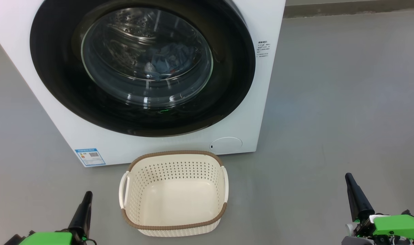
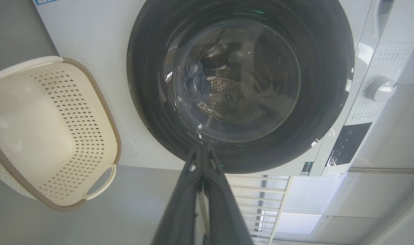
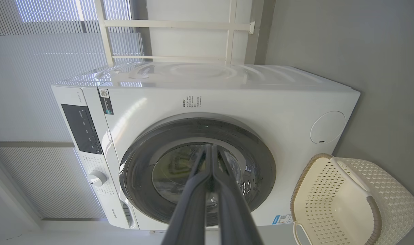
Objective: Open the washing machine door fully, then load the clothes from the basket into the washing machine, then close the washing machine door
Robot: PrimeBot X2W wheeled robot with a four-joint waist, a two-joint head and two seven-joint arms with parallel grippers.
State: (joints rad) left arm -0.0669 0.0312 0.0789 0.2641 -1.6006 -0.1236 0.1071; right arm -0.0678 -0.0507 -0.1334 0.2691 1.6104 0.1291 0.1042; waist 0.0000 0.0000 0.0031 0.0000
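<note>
Black gloss, head view: washing machine door lies flush on the washing machine, far centre; likely stiff and slick, so grip its rim, not the glass.
Cloth, head view: the clothes sit behind the glass, in the drum; soft, light.
Basket, head view: the basket stands near centre, nothing in it.
Pincers, head view: left gripper near left, right gripper near right, touching nothing.
Left wrist view: fingers pressed together, aimed at the door.
Right wrist view: fingers together, likewise empty.
</note>
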